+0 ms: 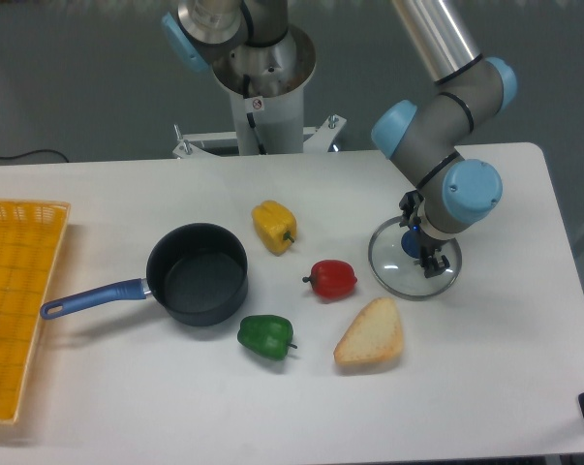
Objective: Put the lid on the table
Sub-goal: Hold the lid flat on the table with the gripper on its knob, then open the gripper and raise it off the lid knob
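The round glass lid (pixel 392 270) with its thin metal rim lies flat low over the white table (pixel 505 358), right of centre; I cannot tell whether it touches the surface. My gripper (pixel 419 244) points down onto the lid's middle, its dark fingers shut around the small knob, which they mostly hide. The dark saucepan (pixel 197 274) with the blue handle stands uncovered at centre left, well apart from the lid.
A red pepper (pixel 332 279) and a piece of bread (pixel 371 333) lie just left of and below the lid. A yellow pepper (pixel 274 227) and a green pepper (pixel 265 336) flank the saucepan. A yellow mesh tray (pixel 15 300) fills the left edge.
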`<move>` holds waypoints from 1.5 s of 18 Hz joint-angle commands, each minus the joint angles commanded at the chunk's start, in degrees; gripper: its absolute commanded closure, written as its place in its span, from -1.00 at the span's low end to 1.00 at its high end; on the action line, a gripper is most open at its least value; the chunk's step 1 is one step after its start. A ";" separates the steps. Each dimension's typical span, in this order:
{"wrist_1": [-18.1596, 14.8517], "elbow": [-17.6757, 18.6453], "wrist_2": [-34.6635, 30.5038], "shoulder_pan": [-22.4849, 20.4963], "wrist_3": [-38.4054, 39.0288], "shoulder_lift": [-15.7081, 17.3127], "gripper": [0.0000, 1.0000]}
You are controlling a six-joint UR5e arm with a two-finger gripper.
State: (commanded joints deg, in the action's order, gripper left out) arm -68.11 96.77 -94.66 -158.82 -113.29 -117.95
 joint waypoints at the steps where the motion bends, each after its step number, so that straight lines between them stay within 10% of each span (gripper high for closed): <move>1: 0.00 0.00 0.00 0.00 0.00 0.17 -0.63; 27: -0.09 -3.51 0.53 2.54 8.51 5.54 -1.00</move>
State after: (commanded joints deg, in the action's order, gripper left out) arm -68.20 93.26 -94.13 -156.27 -104.78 -112.41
